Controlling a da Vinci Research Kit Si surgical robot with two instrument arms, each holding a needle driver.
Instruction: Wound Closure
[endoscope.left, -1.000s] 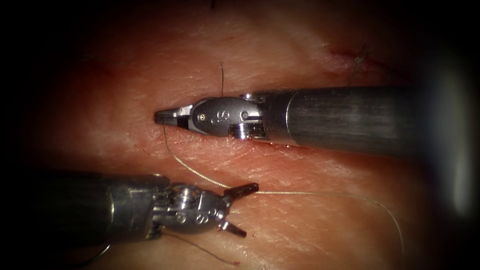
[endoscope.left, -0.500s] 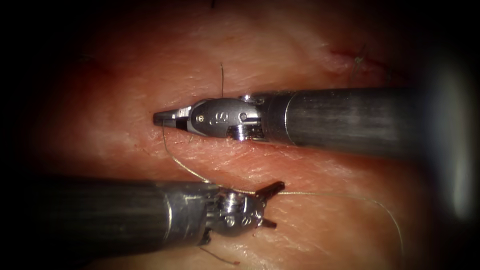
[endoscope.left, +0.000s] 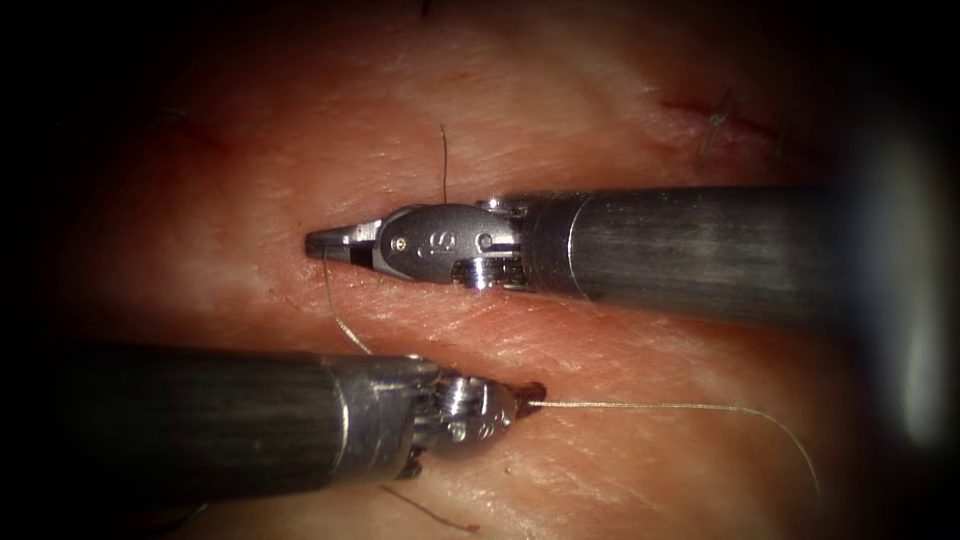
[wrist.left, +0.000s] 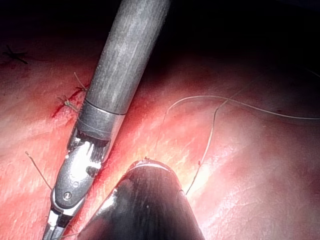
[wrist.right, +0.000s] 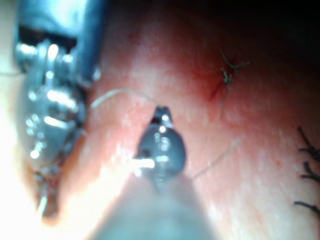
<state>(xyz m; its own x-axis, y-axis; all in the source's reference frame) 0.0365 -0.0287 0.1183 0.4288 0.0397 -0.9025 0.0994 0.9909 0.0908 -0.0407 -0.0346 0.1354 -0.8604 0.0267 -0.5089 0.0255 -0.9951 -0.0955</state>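
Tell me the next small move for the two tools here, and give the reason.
Probably draw the left tool gently away from the right tool to take up slack. Both tools look shut on the thread: the right one grips it at its tip, the left one farther along. The thread sags between them and trails in a loose curve over the tissue. I see no needle, so this is only a guess.
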